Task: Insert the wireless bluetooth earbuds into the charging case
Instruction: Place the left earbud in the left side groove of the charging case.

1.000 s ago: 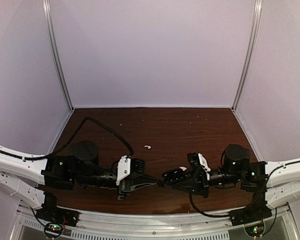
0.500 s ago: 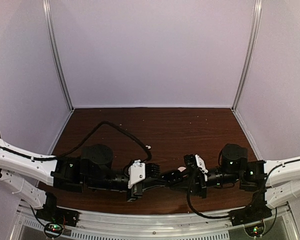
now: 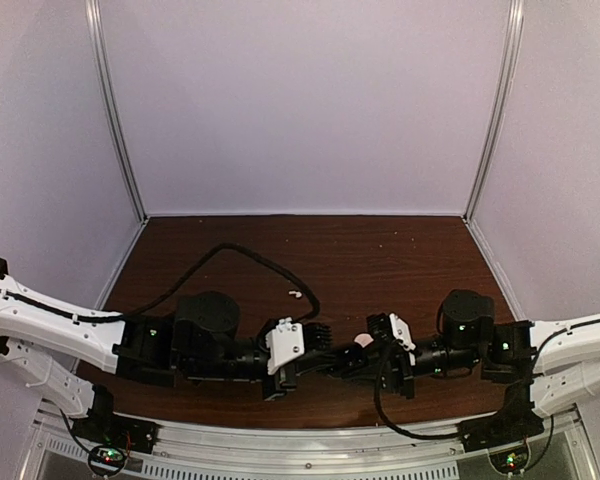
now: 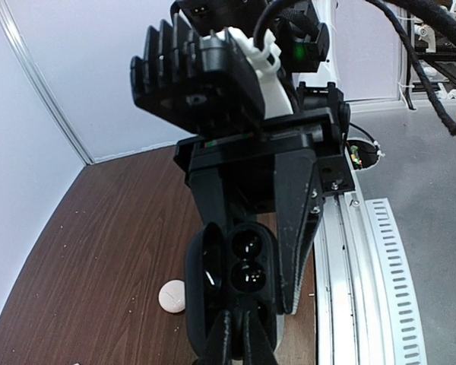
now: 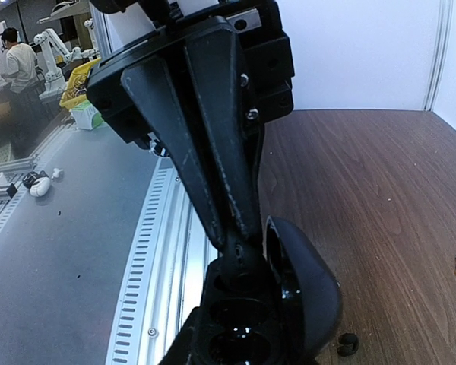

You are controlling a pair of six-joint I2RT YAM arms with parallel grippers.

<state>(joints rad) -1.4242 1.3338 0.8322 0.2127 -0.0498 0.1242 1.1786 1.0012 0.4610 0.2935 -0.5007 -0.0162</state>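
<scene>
My left jaws are pressed together, the fingertips [image 4: 222,338] drawn into one point that pokes down at the nearer well of the black charging case [image 4: 247,262]. I cannot tell whether anything tiny sits between them. My right jaws face them from the other side and pinch the case by its body, one finger [image 4: 298,220] on its near flank and the other against its far flank.

The case hangs above the desk [image 3: 380,255], close to the near edge and midway between my two arms. Its long axis runs left to right, in line with both sets of jaws, with the two wells one behind the other along that line. Its open face is turned upward. The lid [image 5: 308,293] stands swung open on the far side.

Just beyond the case a white rounded object [image 4: 172,296] lies on the wood. Near the lid lies a small black piece [image 5: 348,344], seemingly a black earbud. Farther out rests a white earbud [image 3: 295,294], alone and well apart from the case; it is too small to read which way its stem points. My left arm's black cable [image 3: 250,258] arches over the desk beside it.
</scene>
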